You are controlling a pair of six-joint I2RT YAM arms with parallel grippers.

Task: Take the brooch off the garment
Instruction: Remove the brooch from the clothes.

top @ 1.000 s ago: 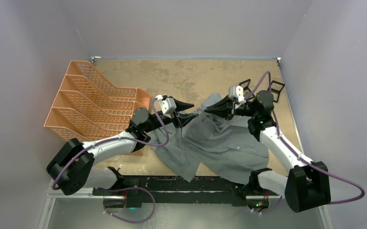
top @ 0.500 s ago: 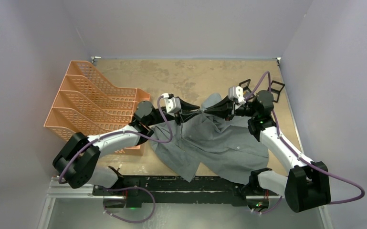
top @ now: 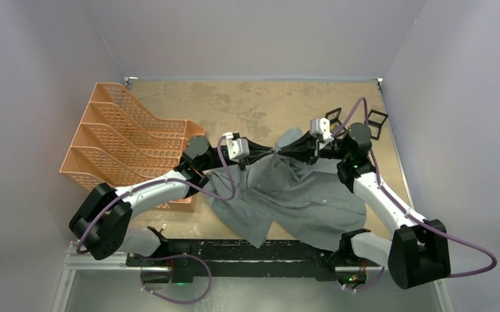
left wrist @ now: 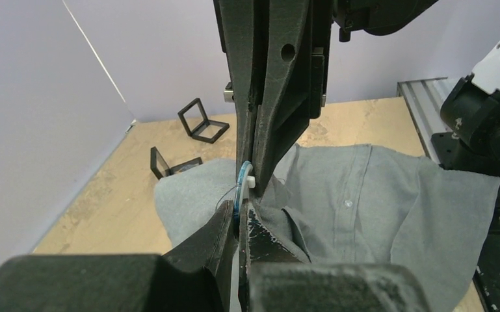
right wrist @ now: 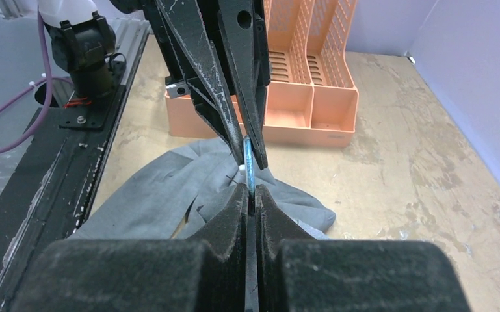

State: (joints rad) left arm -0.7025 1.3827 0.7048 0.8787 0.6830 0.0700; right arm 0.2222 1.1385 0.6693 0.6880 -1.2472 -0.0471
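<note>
The left gripper (left wrist: 238,220) and right gripper (right wrist: 250,193) meet tip to tip, the jaws of both pressed together on the blue brooch (left wrist: 239,188), pinching it edge-on from opposite sides. It is held in the air over the grey garment (top: 299,195), above the counter (top: 247,104)

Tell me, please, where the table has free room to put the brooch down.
Free: the far strip of table, between the rack and the black frames. Crowded: the centre, where the shirt lies and the left tool and right tool meet at the brooch.
</note>
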